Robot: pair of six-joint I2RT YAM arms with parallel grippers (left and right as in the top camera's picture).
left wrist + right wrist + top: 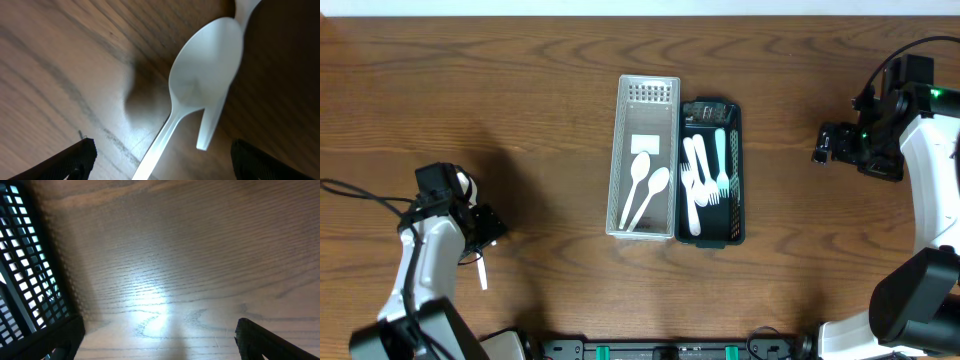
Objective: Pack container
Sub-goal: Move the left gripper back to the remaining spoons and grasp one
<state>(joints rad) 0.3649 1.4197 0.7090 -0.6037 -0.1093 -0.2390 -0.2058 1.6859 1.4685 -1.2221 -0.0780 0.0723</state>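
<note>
A clear plastic container point(648, 100) stands mid-table with two white spoons point(645, 195) in it. A black mesh basket point(736, 170) right beside it holds several white forks and spoons. My left gripper point(485, 228) is at the front left, open over a white spoon point(207, 60) lying on the wood. The spoon's handle runs between the jaws point(162, 162), and its end shows in the overhead view point(481, 273). A second white handle point(212, 120) lies under the spoon. My right gripper point(823, 145) is open and empty point(160, 340) over bare wood, right of the basket.
The basket's mesh wall point(25, 270) fills the left edge of the right wrist view. A black cable point(360, 195) trails from the left arm. Dark equipment point(670, 350) sits along the front table edge.
</note>
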